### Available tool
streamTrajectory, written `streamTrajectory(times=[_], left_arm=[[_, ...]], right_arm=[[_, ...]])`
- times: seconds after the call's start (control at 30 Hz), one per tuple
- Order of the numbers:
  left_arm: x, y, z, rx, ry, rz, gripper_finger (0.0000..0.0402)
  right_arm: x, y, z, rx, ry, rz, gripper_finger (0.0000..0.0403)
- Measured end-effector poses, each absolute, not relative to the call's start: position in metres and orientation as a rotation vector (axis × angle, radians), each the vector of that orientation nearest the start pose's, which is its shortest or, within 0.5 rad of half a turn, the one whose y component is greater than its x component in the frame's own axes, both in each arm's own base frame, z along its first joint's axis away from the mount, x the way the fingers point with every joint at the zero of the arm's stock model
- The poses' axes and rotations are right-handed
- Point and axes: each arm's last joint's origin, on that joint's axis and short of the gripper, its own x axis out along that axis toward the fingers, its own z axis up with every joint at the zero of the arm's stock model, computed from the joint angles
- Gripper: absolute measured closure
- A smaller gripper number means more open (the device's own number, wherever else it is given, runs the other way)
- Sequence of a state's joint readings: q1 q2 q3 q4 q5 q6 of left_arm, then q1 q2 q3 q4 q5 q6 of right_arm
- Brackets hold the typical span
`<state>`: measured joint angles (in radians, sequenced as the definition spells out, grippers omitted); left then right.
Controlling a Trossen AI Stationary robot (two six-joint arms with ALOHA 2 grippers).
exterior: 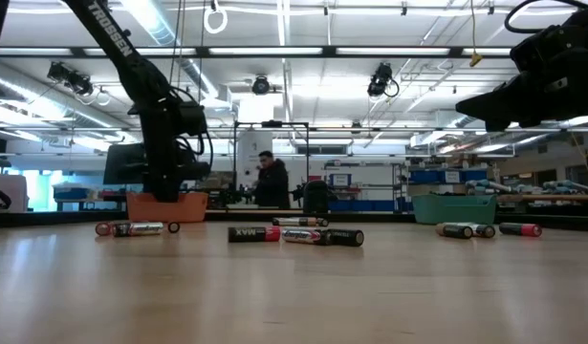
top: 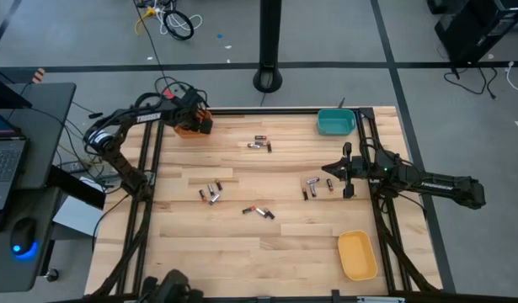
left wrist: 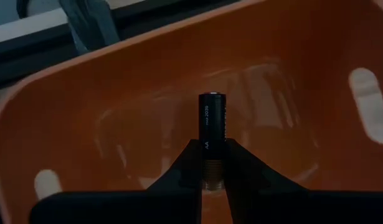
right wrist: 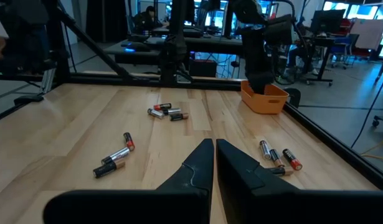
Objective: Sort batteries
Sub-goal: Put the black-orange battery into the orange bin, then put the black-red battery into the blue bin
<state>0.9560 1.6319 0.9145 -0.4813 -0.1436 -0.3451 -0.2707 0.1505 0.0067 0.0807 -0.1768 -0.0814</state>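
Observation:
My left gripper (left wrist: 213, 182) stands over the orange bin (top: 191, 126) at the table's far left, shut on a black AA battery (left wrist: 213, 121) whose free end points into the bin's hollow (left wrist: 147, 118). Several other batteries lie loose on the wood in small groups: one near the far edge (top: 259, 145), one left of centre (top: 212, 194), one in the middle (top: 259, 212), and one right of centre (top: 313, 185). My right gripper (right wrist: 213, 144) hovers shut near the table's right side (top: 330, 168), pointing level across the table, with nothing between its fingers. My left gripper pinches the battery's near end (left wrist: 213, 163) between its two fingers (left wrist: 190, 167). The battery lies along the fingers and sticks out past their tips. The fingers slant steeply down from above into the orange bin. The battery hangs clear of the table; whether it touches the bin's floor I cannot tell.
A teal bin (top: 335, 123) stands at the far right corner and a yellow bin (top: 357, 254) at the near right. Dark frame rails (top: 149, 168) run along both sides of the table. A person (exterior: 271, 182) sits far behind the table.

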Motion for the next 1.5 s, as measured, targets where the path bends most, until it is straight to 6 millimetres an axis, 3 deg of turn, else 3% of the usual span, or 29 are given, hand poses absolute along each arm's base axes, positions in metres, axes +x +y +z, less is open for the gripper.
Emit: streamTrajectory(times=[0.17, 0.63, 0.83, 0.97, 1.2, 1.5], left_arm=[[0.166, 0.249, 0.163, -0.772, 0.964, 1.179, 0.0354], [0.173, 0.248, 0.164, -0.696, 0.977, 1.058, 0.0296], [0.176, 0.241, 0.167, -0.601, 1.039, 1.007, 0.0301], [0.178, 0.236, 0.187, -0.486, 0.982, 1.078, 0.0329], [0.186, 0.198, 0.236, -0.288, 0.704, 1.088, 0.0391], [0.190, 0.125, 0.239, -0.140, 0.214, 0.774, 0.0389]], right_arm=[[0.104, -0.023, 0.161, -0.067, 0.065, -0.091, 0.0373], [0.104, -0.023, 0.161, -0.067, 0.065, -0.091, 0.0373], [0.104, -0.023, 0.161, -0.067, 0.065, -0.091, 0.0373], [0.104, -0.023, 0.161, -0.067, 0.065, -0.091, 0.0373], [0.104, -0.023, 0.161, -0.067, 0.065, -0.091, 0.0373], [0.104, -0.023, 0.161, -0.067, 0.065, -0.091, 0.0373]])
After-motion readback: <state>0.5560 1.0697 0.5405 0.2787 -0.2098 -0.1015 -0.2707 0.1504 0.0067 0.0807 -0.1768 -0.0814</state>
